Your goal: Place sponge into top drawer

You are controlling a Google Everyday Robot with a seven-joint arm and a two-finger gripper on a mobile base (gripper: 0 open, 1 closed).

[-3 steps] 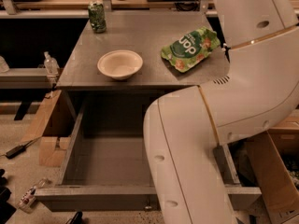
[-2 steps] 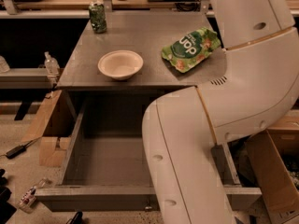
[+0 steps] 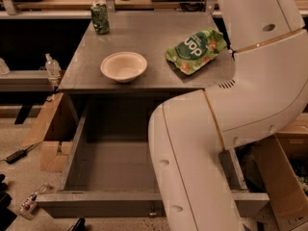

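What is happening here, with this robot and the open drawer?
The robot's white arm bends across the right side of the view, over the top drawer, which is pulled out; the part of it that shows holds nothing. The gripper is out of view and the sponge cannot be seen, so I cannot tell whether it is held. On the table are a bowl, a green snack bag and a green can.
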